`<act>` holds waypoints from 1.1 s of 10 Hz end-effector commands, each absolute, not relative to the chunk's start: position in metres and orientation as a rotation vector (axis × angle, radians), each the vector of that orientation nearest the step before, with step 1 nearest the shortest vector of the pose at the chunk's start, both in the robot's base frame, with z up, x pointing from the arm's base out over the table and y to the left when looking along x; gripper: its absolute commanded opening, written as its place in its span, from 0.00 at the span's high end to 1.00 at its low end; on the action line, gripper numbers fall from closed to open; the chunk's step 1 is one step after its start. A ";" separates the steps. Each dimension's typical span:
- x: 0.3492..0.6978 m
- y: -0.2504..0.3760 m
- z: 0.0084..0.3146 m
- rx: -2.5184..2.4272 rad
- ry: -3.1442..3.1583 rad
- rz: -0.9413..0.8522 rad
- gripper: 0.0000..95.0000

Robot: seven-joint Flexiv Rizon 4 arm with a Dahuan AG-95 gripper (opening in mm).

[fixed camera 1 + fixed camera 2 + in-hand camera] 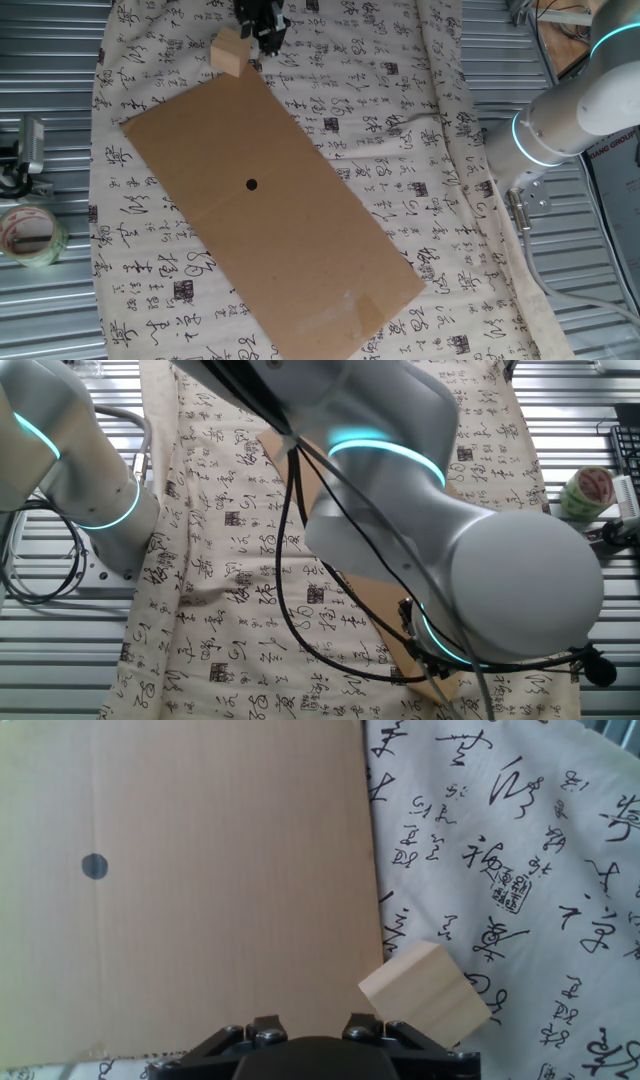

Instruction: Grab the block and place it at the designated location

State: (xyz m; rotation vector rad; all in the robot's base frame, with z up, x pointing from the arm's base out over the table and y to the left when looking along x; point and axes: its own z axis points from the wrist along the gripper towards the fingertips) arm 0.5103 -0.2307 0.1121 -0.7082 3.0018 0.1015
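Note:
The block (229, 52) is a light tan wooden cube lying on the white cloth just off the far corner of the brown cardboard sheet (270, 200). The designated location (251, 184) is a small black dot near the middle of that sheet. My gripper (262, 25) hangs just right of the block, apart from it. In the hand view the block (425, 992) lies right of the fingers (265, 1026), on the cloth beside the cardboard's edge, and the dot (94, 867) is far left. The gripper (313, 1023) is open with nothing between its jaws.
A roll of clear tape (30, 235) lies on the metal table left of the cloth, seen also as the tape (585, 490). The arm's base (560, 120) stands at the right. In the other fixed view the arm (450, 550) hides most of the cardboard.

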 end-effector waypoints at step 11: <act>0.509 -0.231 0.115 -0.738 2.989 0.122 0.60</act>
